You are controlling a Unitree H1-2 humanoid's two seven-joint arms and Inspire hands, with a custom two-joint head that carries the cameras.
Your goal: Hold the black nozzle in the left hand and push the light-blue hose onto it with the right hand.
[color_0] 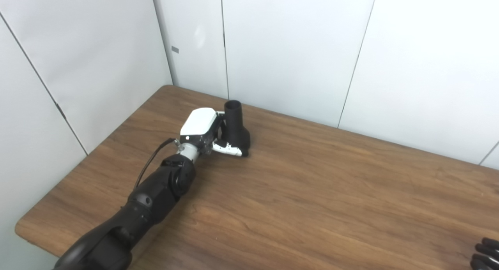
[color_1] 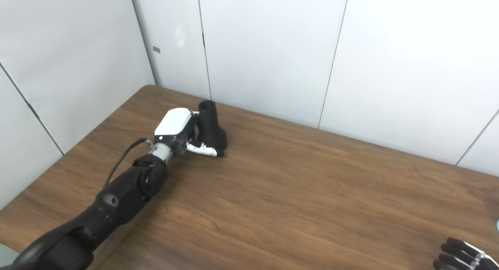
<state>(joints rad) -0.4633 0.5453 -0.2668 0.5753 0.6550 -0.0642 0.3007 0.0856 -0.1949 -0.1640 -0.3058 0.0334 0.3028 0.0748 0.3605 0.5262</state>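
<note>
Nearest, at the bottom right corner, only the dark fingertips of the right robot hand (color_1: 462, 256) show above the worktop (color_1: 296, 200). They look spread with nothing between them, but too little of the hand is in view to tell for certain whether it is apart or closed. No light-blue hose can be made out near it; a tiny pale sliver at the right edge of the right eye view is too small to name. The hose probably lies outside the pictures, so the pushing step has not begun.

Further in, the left arm stretches from the bottom left corner diagonally across the brown wood toward the far left corner of the worktop. At its end the left robot hand (color_0: 208, 133) is clamped on the black nozzle (color_0: 236, 127): the white thumb wraps the wide base on the near side and the fingers press from behind.

The nozzle stands upright with its base on or just above the wood, I cannot tell which, and its narrow open neck points up. Gripping it low leaves the neck free, which seems the reason for this hold: the hose needs a bare end to slide over.

Behind it are plain white wall panels (color_0: 292, 48).
</note>
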